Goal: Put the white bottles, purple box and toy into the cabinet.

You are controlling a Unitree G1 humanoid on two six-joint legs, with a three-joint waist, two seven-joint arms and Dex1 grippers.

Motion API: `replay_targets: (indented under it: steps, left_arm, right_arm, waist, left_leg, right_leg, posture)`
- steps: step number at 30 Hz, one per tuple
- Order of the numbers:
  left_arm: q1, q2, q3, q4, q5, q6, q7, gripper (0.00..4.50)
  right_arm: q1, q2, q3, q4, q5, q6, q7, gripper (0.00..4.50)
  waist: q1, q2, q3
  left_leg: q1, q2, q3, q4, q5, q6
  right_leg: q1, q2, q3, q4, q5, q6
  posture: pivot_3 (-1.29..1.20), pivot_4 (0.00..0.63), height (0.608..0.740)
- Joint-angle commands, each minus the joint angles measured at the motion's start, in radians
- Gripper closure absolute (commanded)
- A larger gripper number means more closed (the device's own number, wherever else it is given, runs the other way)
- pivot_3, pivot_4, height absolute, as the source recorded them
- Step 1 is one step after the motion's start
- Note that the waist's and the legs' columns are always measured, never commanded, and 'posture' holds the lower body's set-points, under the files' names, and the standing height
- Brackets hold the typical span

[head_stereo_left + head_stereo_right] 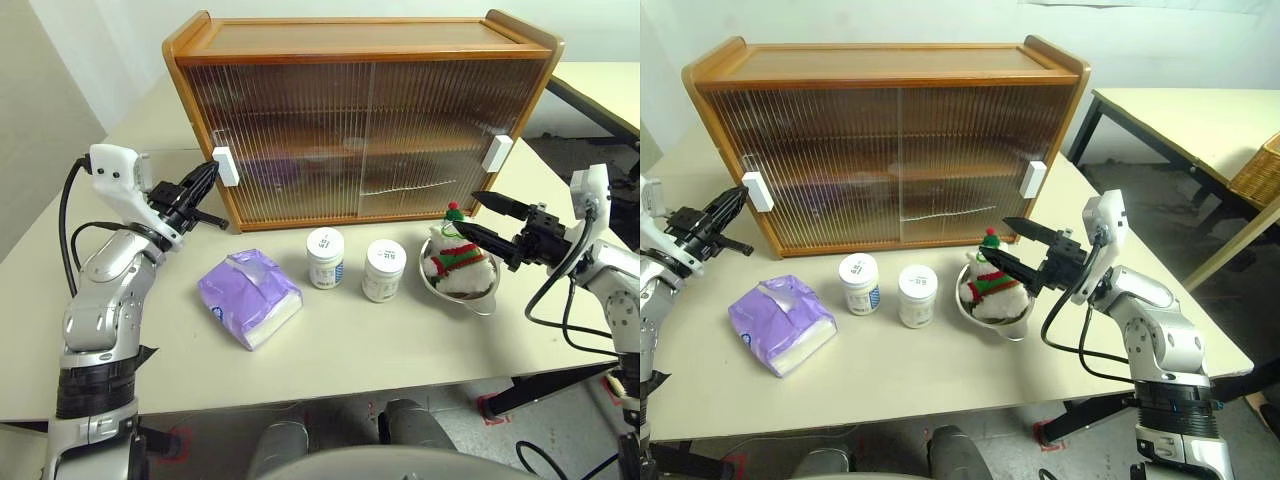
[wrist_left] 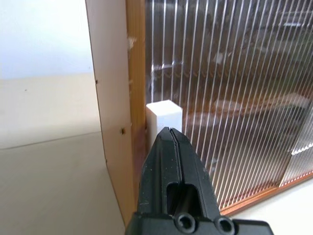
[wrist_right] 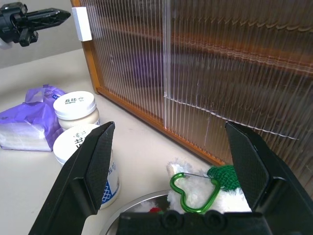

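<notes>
None of the four items is stowed: two white bottles [image 1: 325,257], purple box [image 1: 249,297] and toy [image 1: 457,262] in its steel bowl [image 1: 478,297] remain on the bench [image 1: 400,340] before the closed cabinet [image 1: 360,120], left pincer [image 1: 208,172] shut at the door's white handle [image 1: 225,166], right pincer [image 1: 480,219] held wide beside the toy.

bottle lids [image 3: 75,104] printed, text unreadable

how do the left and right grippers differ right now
The left gripper has its fingers pressed shut, while the right gripper stands wide open. The left gripper's tip sits right by the cabinet's left white handle; the right gripper hangs beside the toy in the steel bowl, holding nothing. Both have two black fingers and point roughly level.
</notes>
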Motion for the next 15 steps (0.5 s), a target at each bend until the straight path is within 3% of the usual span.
replay_targets:
  steps: [1,15]
  left_arm:
    - [0.013,0.006,0.019,-0.041,0.007,0.038,0.026,4.47]
    - [-0.027,-0.031,-0.002,-0.059,0.043,0.095,0.127,4.47]
  right_arm:
    - [0.007,-0.007,-0.018,-0.005,0.007,0.006,-0.002,0.0]
    - [0.014,-0.012,-0.024,-0.006,0.008,0.0,0.001,0.0]
  waist:
    - [-0.002,0.0,0.0]
    - [-0.004,0.0,0.0]
  left_leg:
    - [0.0,0.0,0.0,0.001,0.0,0.0]
    - [-0.001,0.0,0.0,0.01,-0.005,0.003]
  right_leg:
    - [0.0,0.0,0.0,0.0,0.0,0.0]
    - [0.002,0.001,0.0,0.0,0.0,0.0]
  posture:
    - [-0.18,0.0,0.74]
    - [-0.19,0.0,0.74]
